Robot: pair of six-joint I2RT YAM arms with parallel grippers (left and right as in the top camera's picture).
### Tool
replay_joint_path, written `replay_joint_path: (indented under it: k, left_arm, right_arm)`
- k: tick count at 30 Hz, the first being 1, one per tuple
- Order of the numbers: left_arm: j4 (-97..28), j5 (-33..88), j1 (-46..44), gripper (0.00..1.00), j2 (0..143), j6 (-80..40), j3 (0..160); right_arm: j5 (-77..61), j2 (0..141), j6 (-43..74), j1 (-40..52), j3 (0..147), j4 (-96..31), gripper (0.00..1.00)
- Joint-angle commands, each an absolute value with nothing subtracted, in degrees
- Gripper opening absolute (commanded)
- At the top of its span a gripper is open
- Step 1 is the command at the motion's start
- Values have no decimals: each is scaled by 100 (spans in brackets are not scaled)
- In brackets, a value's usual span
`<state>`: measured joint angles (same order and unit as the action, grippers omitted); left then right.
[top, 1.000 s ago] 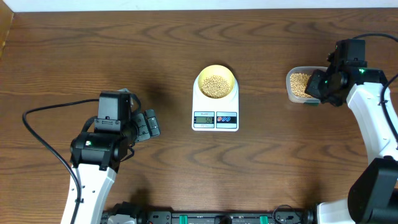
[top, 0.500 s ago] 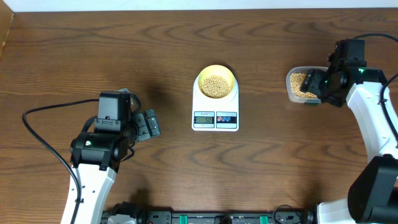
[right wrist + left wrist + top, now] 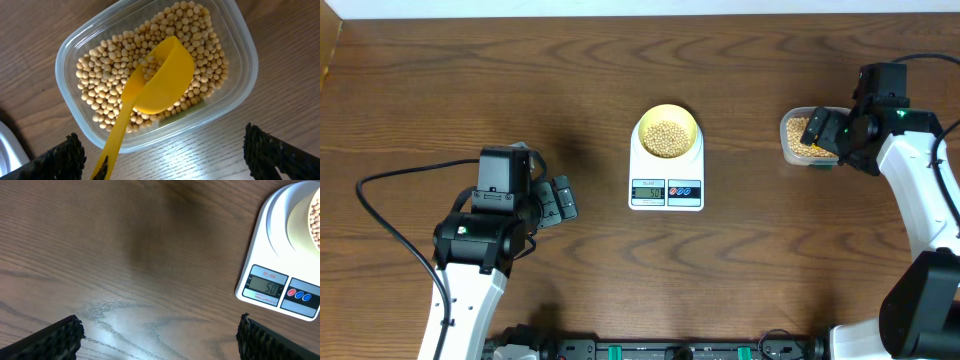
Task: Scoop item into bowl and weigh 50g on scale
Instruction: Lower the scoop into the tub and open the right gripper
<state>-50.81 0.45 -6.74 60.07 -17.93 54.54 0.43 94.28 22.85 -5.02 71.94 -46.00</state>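
Note:
The pale yellow bowl (image 3: 643,122) stands on the white scale (image 3: 666,170) at mid-table, with a heap of tan beans (image 3: 666,138) inside. In the left wrist view the scale (image 3: 272,235) shows 50 on its display (image 3: 265,286). My right gripper (image 3: 162,150) hangs open over the near rim of the clear tub (image 3: 247,60) of beans (image 3: 100,85). A bright yellow scoop (image 3: 165,75) lies in the tub, its handle leaning out past my left finger, gripped by nothing. My left gripper (image 3: 159,335) is open over bare wood, left of the scale.
The clear tub (image 3: 785,130) sits at the right of the table under my right gripper (image 3: 825,135). My left gripper (image 3: 560,200) rests left of the scale. Cables run along the left side and the front edge.
My right gripper has opened and let go of the yellow scoop, which now lies in the tub. The left arm, bowl and scale have not moved.

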Motion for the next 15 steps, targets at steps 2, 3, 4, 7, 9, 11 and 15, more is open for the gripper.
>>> replay_joint_path:
  k: [2,3,4,7,9,11,15]
  left_arm:
    - [-5096,-51,-639,100,6023,-1741,5448]
    - [-5096,-51,-639,100,6023,-1741,5448]
    - [-5096,-51,-639,100,6023,-1741,5448]
    - [-5096,-51,-639,100,6023,-1741,5448]
    - [-5096,-51,-639,100,6023,-1741,5448]
    - [-5096,-51,-639,100,6023,-1741,5448]
    - [-5096,-51,-639,100,6023,-1741,5448]
  right_arm:
    - [-14,9472,2375,-528,7310,-4556,99]
    - [-167,9472,2370,-528,7310,-4506,99]
    - [-329,9472,2366,-528,7310,-4445,99]
    - [-808,9472,2353,-532,7310,-4187,99]
    - [-965,9472,2351,-532,7310,-4080,99]
    - [-886,9474,2351,-532,7310,-4077,99]
    - [-388,9474,2355,-515,7308,-4222,99]
